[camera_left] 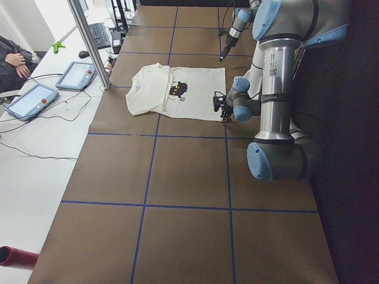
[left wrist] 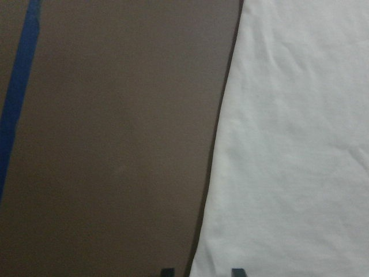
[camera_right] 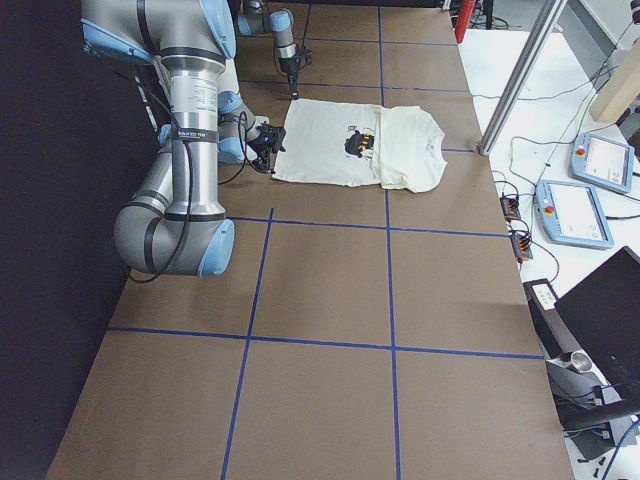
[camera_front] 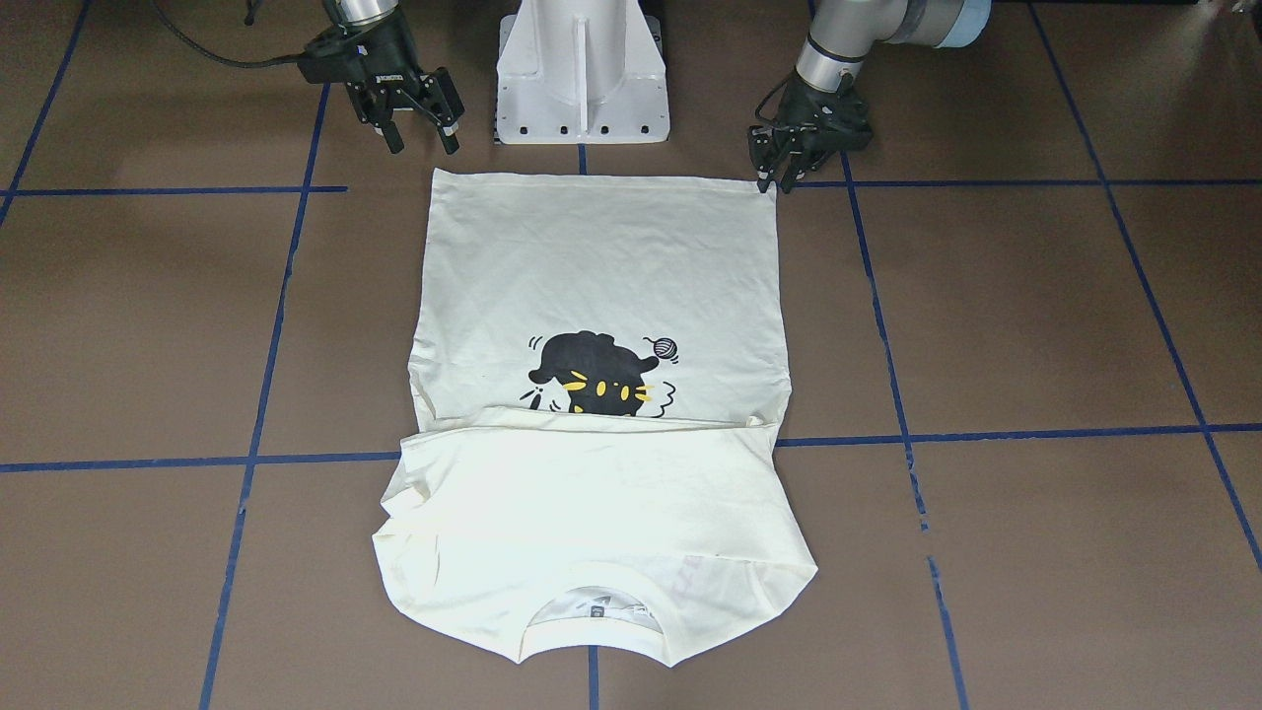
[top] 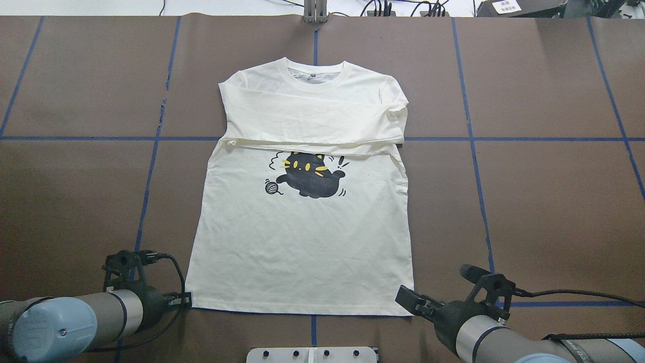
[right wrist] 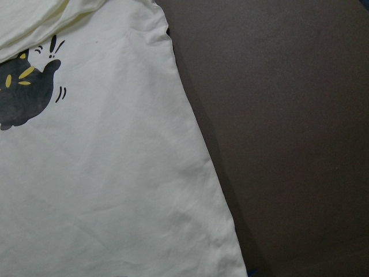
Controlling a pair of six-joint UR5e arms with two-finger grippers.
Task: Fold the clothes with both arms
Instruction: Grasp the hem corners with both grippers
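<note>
Left claw (camera_front: 774, 181) at T-shirt (camera_front: 592, 256) corner

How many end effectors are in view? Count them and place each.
2. The left end effector is at the T-shirt's left hem corner; the right end effector is open, just off the right corner.

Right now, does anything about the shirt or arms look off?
Nothing is damaged. The T-shirt lies flat, but its folded-over sleeves bunch at the shoulder on the robot's right and cover the top edge of the cat print.
</note>
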